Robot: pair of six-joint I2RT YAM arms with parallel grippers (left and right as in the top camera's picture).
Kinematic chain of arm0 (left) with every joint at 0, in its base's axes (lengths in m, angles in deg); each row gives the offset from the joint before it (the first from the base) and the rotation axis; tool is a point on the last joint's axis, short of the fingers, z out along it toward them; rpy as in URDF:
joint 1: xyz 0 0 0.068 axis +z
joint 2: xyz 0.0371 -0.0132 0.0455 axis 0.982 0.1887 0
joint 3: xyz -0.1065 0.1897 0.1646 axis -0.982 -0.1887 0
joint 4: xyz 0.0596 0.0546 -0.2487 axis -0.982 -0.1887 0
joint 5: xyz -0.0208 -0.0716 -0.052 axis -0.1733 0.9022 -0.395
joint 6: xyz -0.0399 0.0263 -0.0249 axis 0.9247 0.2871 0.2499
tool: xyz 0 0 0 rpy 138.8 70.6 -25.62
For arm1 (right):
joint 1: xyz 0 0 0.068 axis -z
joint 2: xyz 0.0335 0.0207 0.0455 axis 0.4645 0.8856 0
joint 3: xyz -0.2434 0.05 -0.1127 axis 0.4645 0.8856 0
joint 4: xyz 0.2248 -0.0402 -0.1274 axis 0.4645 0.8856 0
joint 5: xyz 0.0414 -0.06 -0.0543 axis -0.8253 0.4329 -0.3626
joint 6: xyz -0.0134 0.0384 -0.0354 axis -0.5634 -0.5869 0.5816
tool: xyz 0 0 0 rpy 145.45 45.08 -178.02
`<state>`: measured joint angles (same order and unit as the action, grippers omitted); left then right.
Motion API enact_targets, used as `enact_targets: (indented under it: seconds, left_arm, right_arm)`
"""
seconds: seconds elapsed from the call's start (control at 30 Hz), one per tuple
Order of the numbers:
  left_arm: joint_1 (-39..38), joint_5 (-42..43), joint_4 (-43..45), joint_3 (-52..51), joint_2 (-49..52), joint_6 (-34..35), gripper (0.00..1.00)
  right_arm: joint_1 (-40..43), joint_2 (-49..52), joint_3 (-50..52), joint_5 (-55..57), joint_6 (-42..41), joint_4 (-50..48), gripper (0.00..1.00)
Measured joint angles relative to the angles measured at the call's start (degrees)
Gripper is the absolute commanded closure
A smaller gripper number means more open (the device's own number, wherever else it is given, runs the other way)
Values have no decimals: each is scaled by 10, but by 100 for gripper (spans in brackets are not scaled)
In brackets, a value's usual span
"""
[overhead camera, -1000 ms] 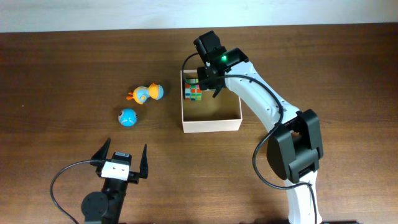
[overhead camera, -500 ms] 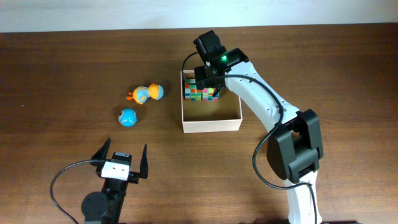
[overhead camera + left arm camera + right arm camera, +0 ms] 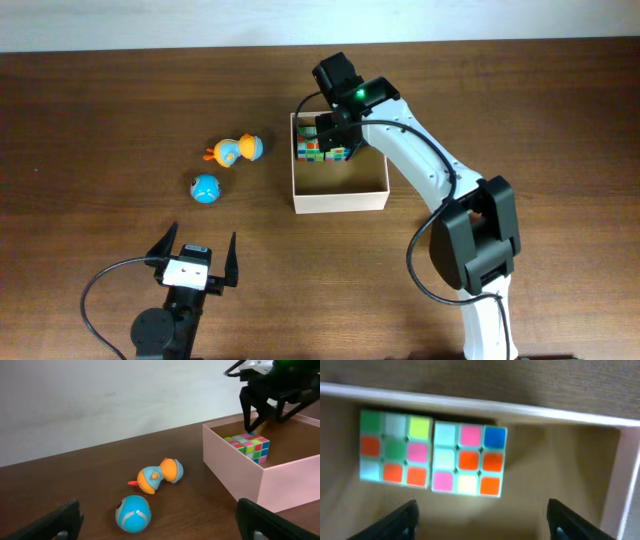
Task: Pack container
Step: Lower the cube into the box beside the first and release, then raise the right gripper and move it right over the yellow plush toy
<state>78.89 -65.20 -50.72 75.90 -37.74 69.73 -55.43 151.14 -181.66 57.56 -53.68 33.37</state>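
Jaws: both pairs are seen apart. Nothing is held between the fingers of the left gripper [image 3: 203,236], and nothing is clamped by the right gripper [image 3: 481,521].
Left gripper: it is placed at the near edge of the wooden table [image 3: 90,110], well apart from the toys.
Blue ball [image 3: 205,188]: it is found to the left of the container, near the duck.
Duck toy [image 3: 232,150]: an orange and blue figure, laid on its side just beyond the ball.
Container [image 3: 340,199]: it is set near the middle of the table with the opening turned up. It is square, so no long axis can be given. Its walls are lined up with the table edges.
Cubes: a first colour cube [image 3: 394,449] and a second colour cube [image 3: 469,460] are laid side by side along the far wall, in the far left corner.
Right gripper: it is held over the two cubes. Contact cannot be told.
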Motion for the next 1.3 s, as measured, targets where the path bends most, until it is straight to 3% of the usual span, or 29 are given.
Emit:
enact_targets:
  seconds: [0.3, 0.5, 0.83, 1.03, 1.3]
  left_arm:
    - [0, 0, 0, 0, 0, 0, 1]
    - [0, 0, 0, 0, 0, 0, 1]
    - [0, 0, 0, 0, 0, 0, 1]
    - [0, 0, 0, 0, 0, 0, 1]
    - [0, 0, 0, 0, 0, 0, 1]
  right_arm:
    - [13, -140, 0, 2, -2, 63, 11]
    - [68, -252, -9, 40, -37, 168, 9]
    - [178, -266, 2, 68, -83, 277, 7]
    - [240, -266, 104, 62, -108, 241, 7]
    - [262, -318, 360, 21, -124, 108, 7]
